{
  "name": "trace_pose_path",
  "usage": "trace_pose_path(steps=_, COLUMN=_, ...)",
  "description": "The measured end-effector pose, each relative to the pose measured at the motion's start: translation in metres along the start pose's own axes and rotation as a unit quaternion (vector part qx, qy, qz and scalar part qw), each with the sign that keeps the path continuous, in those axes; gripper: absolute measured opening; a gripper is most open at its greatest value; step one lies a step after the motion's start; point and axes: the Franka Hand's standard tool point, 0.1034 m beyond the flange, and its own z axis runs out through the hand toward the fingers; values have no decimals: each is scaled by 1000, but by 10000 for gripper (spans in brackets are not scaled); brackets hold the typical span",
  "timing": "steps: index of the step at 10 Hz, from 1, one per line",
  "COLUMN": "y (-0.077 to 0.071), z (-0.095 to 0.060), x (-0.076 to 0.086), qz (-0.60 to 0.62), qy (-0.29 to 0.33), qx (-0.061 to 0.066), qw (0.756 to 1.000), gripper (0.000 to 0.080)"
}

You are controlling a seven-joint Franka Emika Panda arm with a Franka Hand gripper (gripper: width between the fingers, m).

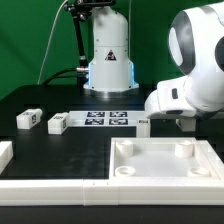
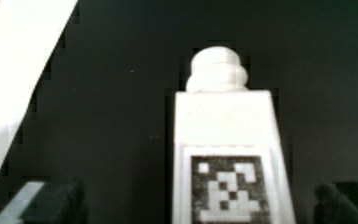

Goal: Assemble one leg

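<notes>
In the wrist view a white leg (image 2: 226, 140) lies on the black table, with a black-and-white tag on its face and a rounded peg (image 2: 217, 68) at its far end. My gripper (image 2: 194, 203) is open and straddles the leg's tagged end. One finger (image 2: 44, 202) and the other finger (image 2: 345, 200) stand on either side, each with a dark gap to the leg. In the exterior view the gripper (image 1: 183, 122) hangs low behind the white tabletop (image 1: 160, 170), and the leg between its fingers is hidden there.
Two more legs (image 1: 27, 119) (image 1: 57, 123) lie at the exterior view's left. The marker board (image 1: 105, 118) lies mid-table, with a small tagged white piece (image 1: 143, 122) at its right end. White rails (image 1: 50, 188) run along the front. A white edge (image 2: 16, 90) shows beside the leg.
</notes>
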Motion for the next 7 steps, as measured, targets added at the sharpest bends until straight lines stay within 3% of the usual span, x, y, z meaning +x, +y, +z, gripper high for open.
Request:
trace_pose_path(steps=2, y=0, z=0, x=0, qz=-1, qy=0, qx=0, qw=1000, gripper=377)
trace_pose_path(steps=3, y=0, z=0, x=0, qz=-1, qy=0, qx=0, qw=1000, gripper=377)
trace_pose_path(steps=4, y=0, z=0, x=0, qz=-1, qy=0, qx=0, qw=1000, gripper=289)
trace_pose_path(steps=7, y=0, z=0, x=0, qz=-1, qy=0, qx=0, qw=1000, gripper=290)
